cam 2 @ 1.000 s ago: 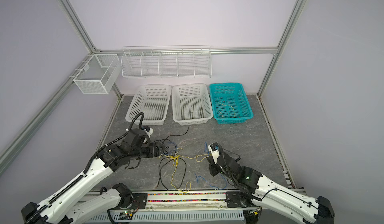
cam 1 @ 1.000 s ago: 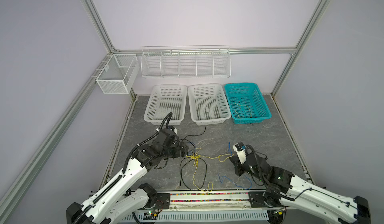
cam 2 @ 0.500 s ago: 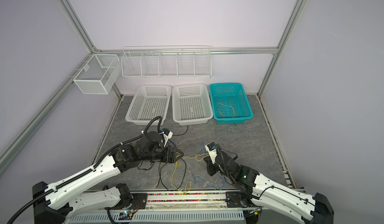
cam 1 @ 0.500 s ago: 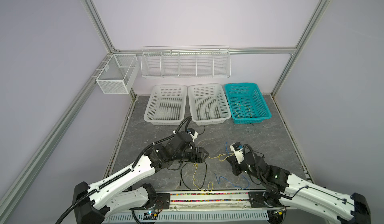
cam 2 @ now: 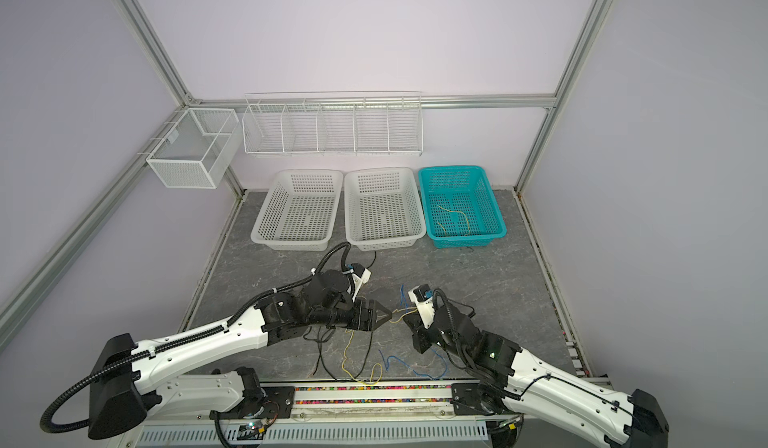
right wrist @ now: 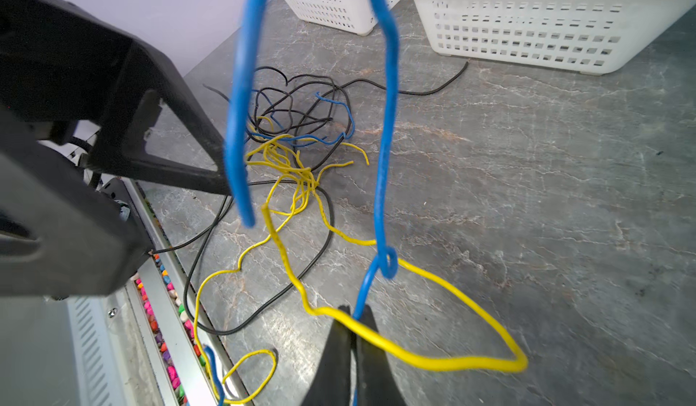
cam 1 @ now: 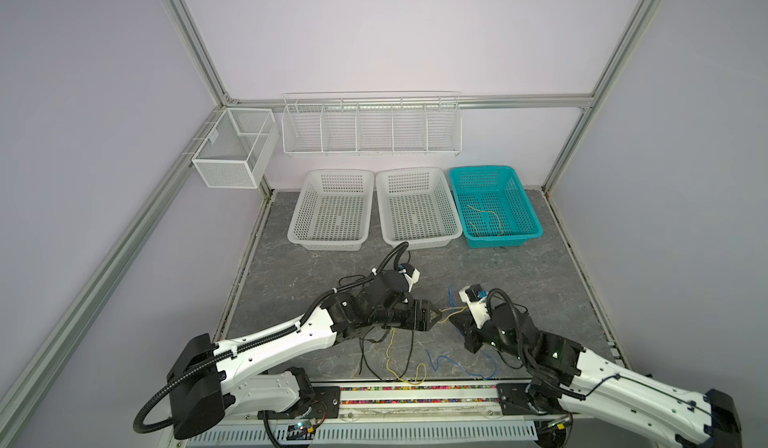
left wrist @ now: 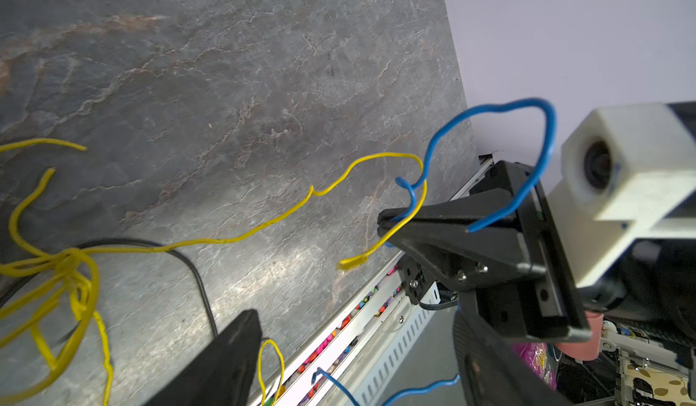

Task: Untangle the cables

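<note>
Right fingers (right wrist: 335,351) pinched shut on blue cable (right wrist: 389,121) hooked around yellow cable (right wrist: 433,362). Left fingers (left wrist: 233,359) wide open, empty, just short of both. Tangle (right wrist: 293,159) lies on counter (right wrist: 527,197) near the open pair. Both look light, thin, springy: take yellow cable just ahead of the pinch.

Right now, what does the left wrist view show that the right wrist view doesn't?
Only the left wrist view: the right gripper from outside, shut on the blue cable, and its white wrist camera. Only the right wrist view: the full black, blue and yellow tangle and two white baskets. Both: the blue cable hooked around a yellow cable over the grey table.
</note>
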Controlling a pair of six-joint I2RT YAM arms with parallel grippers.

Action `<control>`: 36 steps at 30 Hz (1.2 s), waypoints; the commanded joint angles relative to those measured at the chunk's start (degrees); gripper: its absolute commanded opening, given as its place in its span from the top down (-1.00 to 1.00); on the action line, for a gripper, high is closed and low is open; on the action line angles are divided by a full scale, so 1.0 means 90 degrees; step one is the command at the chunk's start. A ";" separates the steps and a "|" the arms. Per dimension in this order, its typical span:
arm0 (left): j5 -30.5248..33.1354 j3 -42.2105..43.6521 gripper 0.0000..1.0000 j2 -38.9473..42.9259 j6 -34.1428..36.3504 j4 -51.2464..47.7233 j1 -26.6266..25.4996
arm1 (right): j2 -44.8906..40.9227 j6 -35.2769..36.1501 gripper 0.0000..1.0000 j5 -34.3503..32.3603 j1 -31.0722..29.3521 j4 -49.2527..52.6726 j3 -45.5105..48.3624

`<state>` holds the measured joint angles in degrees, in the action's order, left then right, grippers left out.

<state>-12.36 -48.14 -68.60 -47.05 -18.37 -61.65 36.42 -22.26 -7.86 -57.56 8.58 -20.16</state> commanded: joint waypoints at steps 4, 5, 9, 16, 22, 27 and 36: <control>-0.0009 0.0154 -0.38 -0.0209 -0.0142 0.0570 -0.0055 | -0.0052 0.0032 0.88 0.0284 0.0025 -0.0355 0.0123; -0.0017 0.0146 -0.33 -0.0253 -0.0129 0.0577 -0.0055 | -0.0043 0.0032 0.88 0.0297 0.0020 -0.0362 0.0121; 0.0015 0.0066 -0.12 -0.0463 -0.0051 0.0596 -0.0074 | -0.0085 0.0032 0.88 0.0279 0.0019 -0.0338 0.0116; 0.0018 -0.0068 0.32 -0.0730 -0.0004 0.0640 -0.0104 | -0.0180 0.0032 0.88 0.0246 0.0021 -0.0289 0.0131; 0.0061 -0.0253 0.80 -0.0838 0.0021 0.0666 -0.0123 | -0.0146 0.0042 0.88 0.0277 0.0021 -0.0279 0.0121; 0.0270 -0.0487 1.00 -0.0728 0.0053 0.0505 -0.0123 | -0.0170 0.0051 0.88 0.0266 0.0024 -0.0211 0.0121; 0.0699 -0.0774 1.00 -0.0347 -0.0367 0.0529 -0.0123 | 0.0137 0.0024 0.88 0.0492 -0.0037 -0.0287 0.0102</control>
<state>-8.12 -53.08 -72.93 -48.42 -14.11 -62.43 37.01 -22.24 -4.69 -57.58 7.11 -19.88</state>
